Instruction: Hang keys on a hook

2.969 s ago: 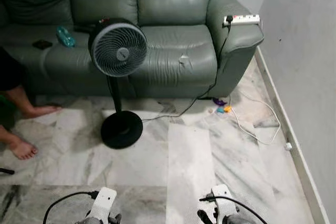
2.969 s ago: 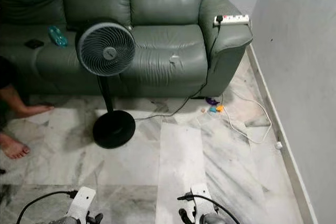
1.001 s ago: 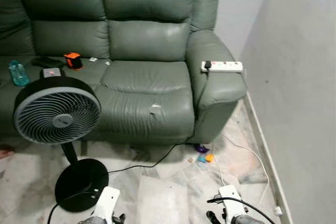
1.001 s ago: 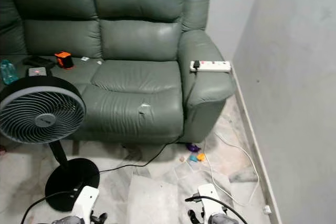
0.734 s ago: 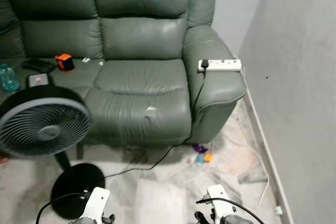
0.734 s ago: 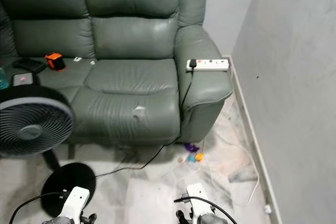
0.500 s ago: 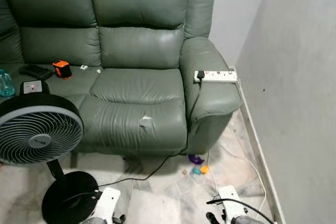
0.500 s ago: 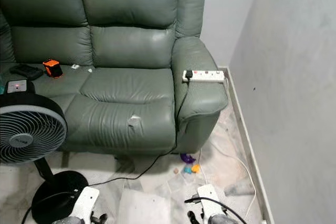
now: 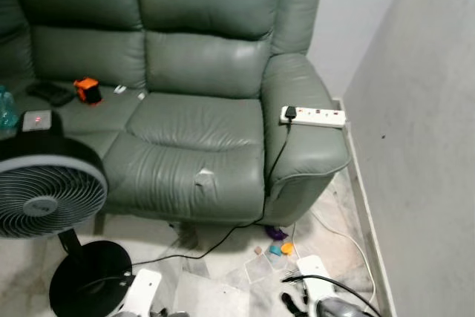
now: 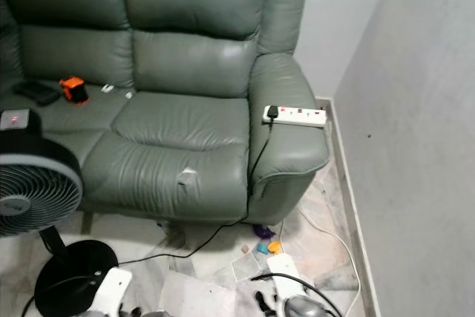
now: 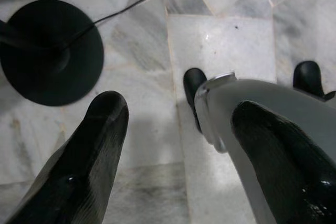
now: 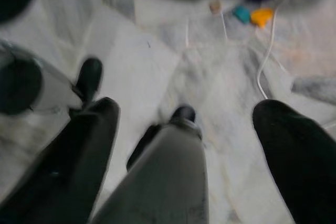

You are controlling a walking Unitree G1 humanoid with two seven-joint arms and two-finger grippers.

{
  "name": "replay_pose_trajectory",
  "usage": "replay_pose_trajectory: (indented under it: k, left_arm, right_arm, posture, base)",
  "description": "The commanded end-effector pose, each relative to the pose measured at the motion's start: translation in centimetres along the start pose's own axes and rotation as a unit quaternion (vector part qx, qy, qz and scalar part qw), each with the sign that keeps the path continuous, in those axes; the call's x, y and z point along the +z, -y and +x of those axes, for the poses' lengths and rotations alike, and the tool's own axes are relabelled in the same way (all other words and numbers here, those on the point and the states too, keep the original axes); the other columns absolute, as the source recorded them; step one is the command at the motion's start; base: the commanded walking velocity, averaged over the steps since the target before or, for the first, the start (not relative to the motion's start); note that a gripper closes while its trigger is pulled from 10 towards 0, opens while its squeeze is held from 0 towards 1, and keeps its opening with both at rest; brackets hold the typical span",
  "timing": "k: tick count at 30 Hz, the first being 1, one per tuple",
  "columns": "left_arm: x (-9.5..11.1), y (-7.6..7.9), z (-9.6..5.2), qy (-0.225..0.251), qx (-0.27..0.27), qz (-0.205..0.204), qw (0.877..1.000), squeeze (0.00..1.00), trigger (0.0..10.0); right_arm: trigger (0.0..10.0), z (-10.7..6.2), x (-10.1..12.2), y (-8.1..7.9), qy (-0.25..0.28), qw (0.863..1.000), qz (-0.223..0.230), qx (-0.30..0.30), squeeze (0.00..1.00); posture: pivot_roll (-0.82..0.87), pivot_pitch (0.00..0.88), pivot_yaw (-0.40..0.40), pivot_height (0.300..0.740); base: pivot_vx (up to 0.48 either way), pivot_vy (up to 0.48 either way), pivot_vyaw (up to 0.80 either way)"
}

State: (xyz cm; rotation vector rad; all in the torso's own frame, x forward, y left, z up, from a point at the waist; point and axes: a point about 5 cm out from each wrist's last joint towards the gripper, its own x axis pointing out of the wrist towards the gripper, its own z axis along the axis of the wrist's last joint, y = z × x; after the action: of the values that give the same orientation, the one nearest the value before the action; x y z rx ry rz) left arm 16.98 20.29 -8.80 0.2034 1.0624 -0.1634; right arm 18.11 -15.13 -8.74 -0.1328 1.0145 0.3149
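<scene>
Both arms hang low at the bottom edge of the eye views, the left wrist (image 9: 141, 291) near the fan's base and the right wrist (image 9: 315, 293) by the sofa's corner. My left gripper (image 11: 178, 114) is open over marble floor, nothing between its fingers. My right gripper (image 12: 186, 109) is also open and empty, pointing down at the floor. Small purple, teal and orange pieces (image 9: 278, 245) lie on the floor at the foot of the sofa arm; I cannot tell what they are.
A green leather sofa (image 9: 193, 131) stands ahead, with a white power strip (image 9: 313, 116) on its right armrest. A standing fan (image 9: 44, 194) on a black base (image 9: 89, 283) is at the left. A grey wall (image 9: 423, 146) runs along the right; cables (image 9: 349, 246) trail on the floor.
The whole picture has shifted: the camera has lifted and come closer to the sofa's right end, then swung slightly. Both grippers stay low and open.
</scene>
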Motion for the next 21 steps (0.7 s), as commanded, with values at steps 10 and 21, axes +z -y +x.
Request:
replay_pose_trajectory:
  k: [10, 21]
  left_arm:
    - [-0.60, 0.38, -0.01, -0.010, -0.003, -0.003, 1.000, 0.00, 10.0]
    - [-0.70, 0.42, -0.01, -0.013, -0.002, -0.009, 1.000, 0.00, 10.0]
  right_arm:
    - [10.0, -0.22, -0.84, 0.54, -0.014, 1.000, -0.003, -0.008, 0.00]
    - [10.0, -0.23, -0.85, 0.53, -0.014, 1.000, -0.007, -0.007, 0.00]
  posture:
    - [0.05, 0.107, -0.023, 0.740]
    - [0.04, 0.108, -0.024, 0.740]
  base:
    - [0.000, 0.000, 0.00]
    - [0.000, 0.393, 0.00]
